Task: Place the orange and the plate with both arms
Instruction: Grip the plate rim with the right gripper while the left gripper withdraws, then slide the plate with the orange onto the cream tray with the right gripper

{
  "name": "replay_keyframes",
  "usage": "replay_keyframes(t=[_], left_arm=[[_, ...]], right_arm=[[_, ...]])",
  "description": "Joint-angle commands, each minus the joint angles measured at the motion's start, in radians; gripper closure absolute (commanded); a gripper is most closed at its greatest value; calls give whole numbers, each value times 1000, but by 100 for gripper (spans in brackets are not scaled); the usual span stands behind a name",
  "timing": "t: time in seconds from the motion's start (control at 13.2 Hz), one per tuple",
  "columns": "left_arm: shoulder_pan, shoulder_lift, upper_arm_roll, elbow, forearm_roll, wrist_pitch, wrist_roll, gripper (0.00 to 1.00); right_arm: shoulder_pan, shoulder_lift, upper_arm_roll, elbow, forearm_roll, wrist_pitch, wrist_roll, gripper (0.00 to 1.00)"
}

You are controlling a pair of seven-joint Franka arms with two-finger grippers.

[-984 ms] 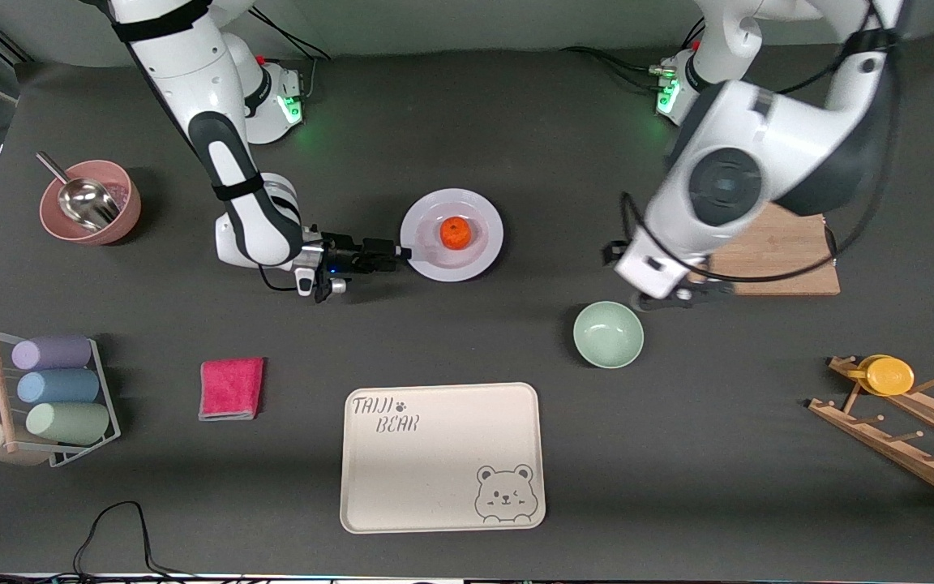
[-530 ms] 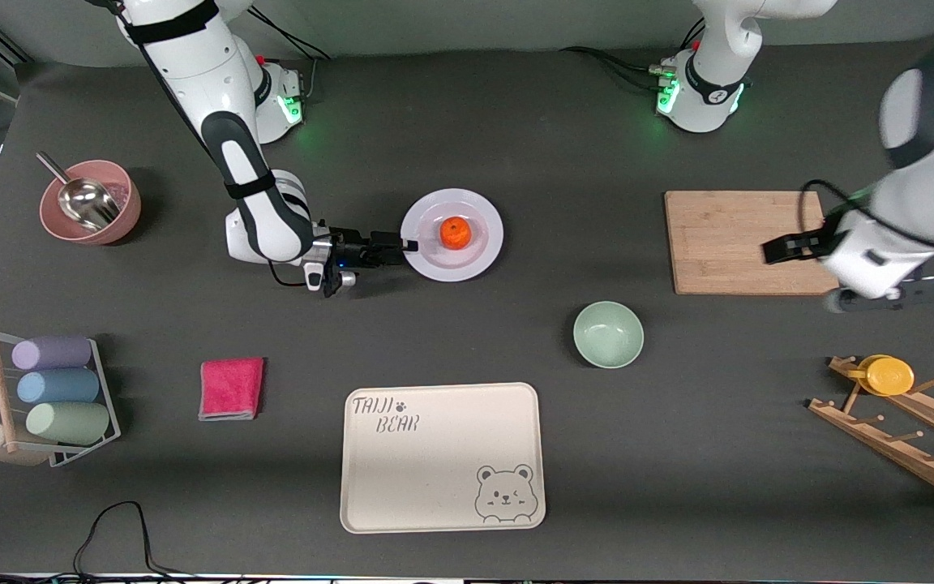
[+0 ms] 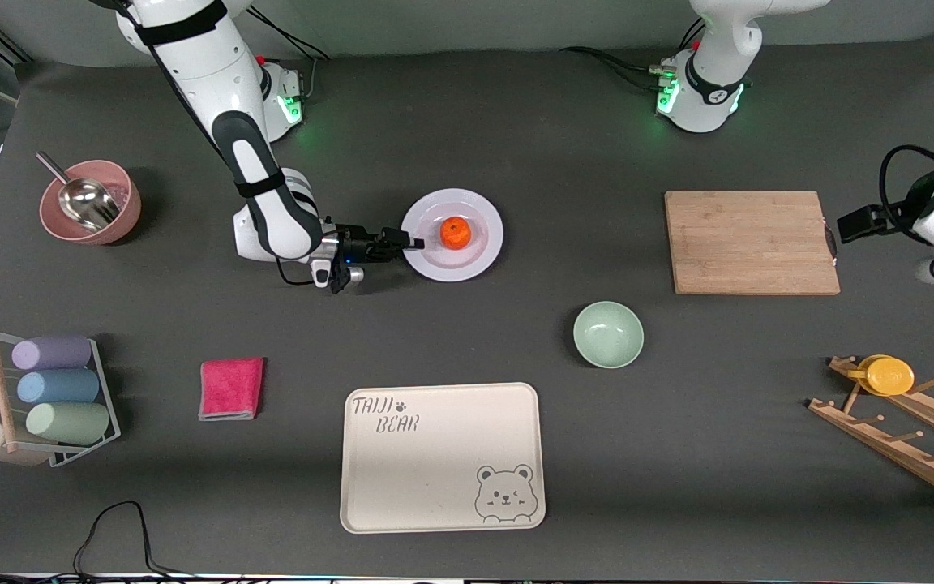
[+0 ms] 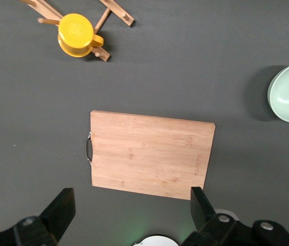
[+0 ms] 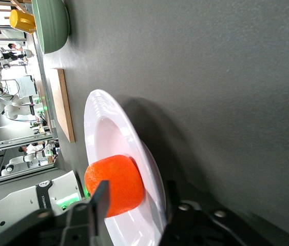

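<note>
Front view: the right gripper point(image 3: 410, 243) lies low and level at the rim of the plate point(image 3: 479, 247), at the edge toward the right arm's end of the table. The right wrist view shows one finger point(image 5: 99, 201) over the rim and the other under it, closed in around the plate's edge, though whether they already pinch it I cannot tell. The orange point(image 3: 455, 233) sits in the plate's well, just beside the upper fingertip. The plate rests on the dark grey matte table point(image 3: 516, 122), about midway along it and toward the robots' edge.

The left gripper point(image 4: 134, 215) hangs wide open with nothing in it, up over the table's edge at the left arm's end, beside the wooden cutting board point(image 3: 751, 242); that arm is moving.

Nearer the front camera than the plate lie a mint-green bowl point(image 3: 608, 333) and a cream tray point(image 3: 443, 457) printed with lettering and a bear's face in one corner. A pink cloth point(image 3: 231, 388) lies beside the tray. At the right arm's end stand a pink bowl point(image 3: 122, 212) holding a metal scoop point(image 3: 82, 199) and a wire rack point(image 3: 102, 389) of pastel cups. A yellow cup point(image 3: 887, 375) hangs on a wooden peg rack point(image 3: 905, 442) at the left arm's corner. Green lights glow at both arm bases
</note>
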Motion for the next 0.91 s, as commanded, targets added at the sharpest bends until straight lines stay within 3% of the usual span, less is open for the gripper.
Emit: replay_keyframes(t=[0.0, 0.45, 0.83], left_arm=[[7, -38, -4, -39, 23, 14, 3, 0], [-4, -33, -7, -88, 3, 90, 3, 0], [-10, -13, -9, -85, 3, 76, 4, 0]], right_arm=[[6, 4, -7, -3, 21, -3, -29, 100], [-7, -5, -18, 1, 20, -15, -18, 100], [-95, -51, -18, 10, 20, -18, -6, 100]])
